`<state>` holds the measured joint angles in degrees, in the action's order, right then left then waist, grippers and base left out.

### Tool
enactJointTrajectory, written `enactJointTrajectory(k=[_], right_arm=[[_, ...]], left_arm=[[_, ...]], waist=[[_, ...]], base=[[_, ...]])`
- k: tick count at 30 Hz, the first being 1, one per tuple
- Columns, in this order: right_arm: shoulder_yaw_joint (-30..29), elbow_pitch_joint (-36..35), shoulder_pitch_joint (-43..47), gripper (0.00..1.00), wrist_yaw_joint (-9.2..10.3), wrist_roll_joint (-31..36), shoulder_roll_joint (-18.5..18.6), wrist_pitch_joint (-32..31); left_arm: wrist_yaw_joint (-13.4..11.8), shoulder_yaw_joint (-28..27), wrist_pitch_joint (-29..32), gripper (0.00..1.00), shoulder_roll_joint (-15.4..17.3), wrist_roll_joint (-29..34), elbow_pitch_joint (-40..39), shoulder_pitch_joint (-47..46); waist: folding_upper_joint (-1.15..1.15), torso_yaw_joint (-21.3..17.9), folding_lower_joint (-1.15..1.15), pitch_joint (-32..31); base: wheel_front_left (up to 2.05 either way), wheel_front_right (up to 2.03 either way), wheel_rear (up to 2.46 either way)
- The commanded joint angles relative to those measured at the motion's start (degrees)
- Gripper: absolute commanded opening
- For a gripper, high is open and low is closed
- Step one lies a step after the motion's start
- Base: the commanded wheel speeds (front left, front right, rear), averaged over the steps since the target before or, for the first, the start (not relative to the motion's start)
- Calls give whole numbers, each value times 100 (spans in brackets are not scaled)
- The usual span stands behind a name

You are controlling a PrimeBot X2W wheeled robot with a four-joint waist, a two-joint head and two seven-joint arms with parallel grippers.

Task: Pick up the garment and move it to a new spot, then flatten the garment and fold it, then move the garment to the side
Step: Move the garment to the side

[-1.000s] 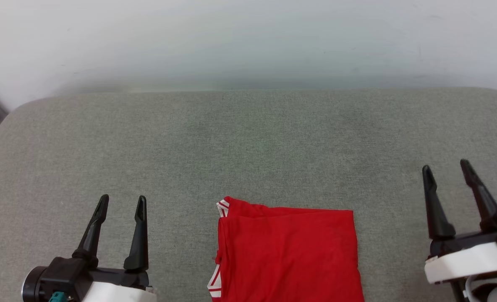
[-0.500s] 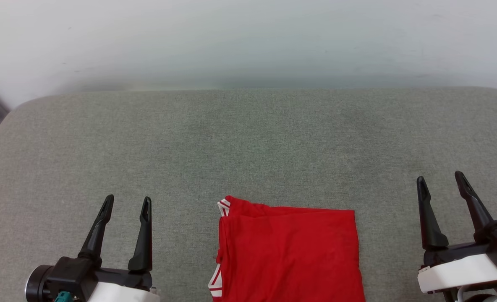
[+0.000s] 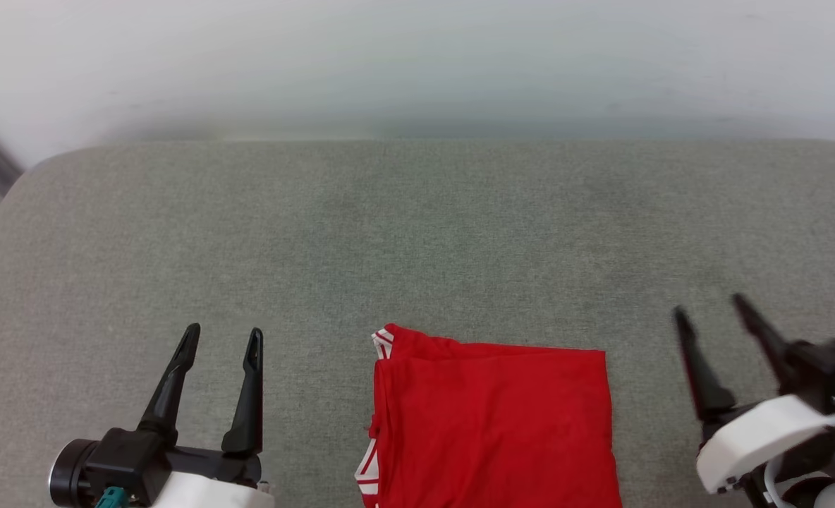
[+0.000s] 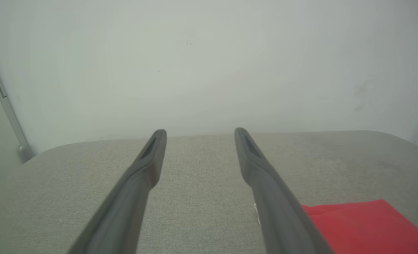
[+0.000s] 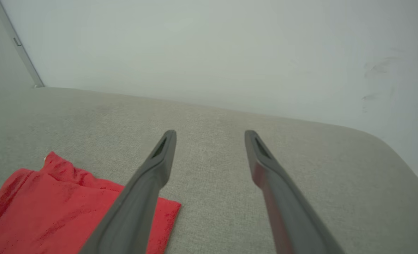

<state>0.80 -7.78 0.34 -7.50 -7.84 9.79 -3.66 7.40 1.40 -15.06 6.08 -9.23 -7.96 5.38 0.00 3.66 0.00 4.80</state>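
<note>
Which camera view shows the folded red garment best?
The head view: the garment is seen from above, with both far corners and the striped trim. The left wrist view gives one red corner; the right wrist view gives a slanted far part.

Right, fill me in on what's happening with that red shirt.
Nothing is being handled at this moment. The garment lies folded into a neat rectangle on the grey padded surface, close in front of the robot. The left gripper and the right gripper hover open on either side of it, apart from the fabric and holding nothing.
</note>
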Motion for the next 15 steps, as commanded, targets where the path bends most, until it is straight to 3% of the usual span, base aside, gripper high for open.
enactJointTrajectory(k=[1,7,12,15], right_arm=[[95,-43,-73,100,2,-84,82,-168],[659,-380,-144,100,2,-947,659,-2598],[687,-513,-185,100,2,-1258,581,-4211],[571,-254,-182,100,2,-1211,250,-5008]], left_arm=[[8,-13,-14,100,11,19,-12,-66],[8,2,-14,100,-18,35,32,-141],[8,119,-14,100,-32,21,86,-279],[8,167,-14,100,-34,31,129,-366]], waist=[[0,21,0,29],[0,119,0,194],[0,281,0,342],[0,437,0,449]], base=[[0,0,0],[0,0,0],[0,0,0],[0,0,0]])
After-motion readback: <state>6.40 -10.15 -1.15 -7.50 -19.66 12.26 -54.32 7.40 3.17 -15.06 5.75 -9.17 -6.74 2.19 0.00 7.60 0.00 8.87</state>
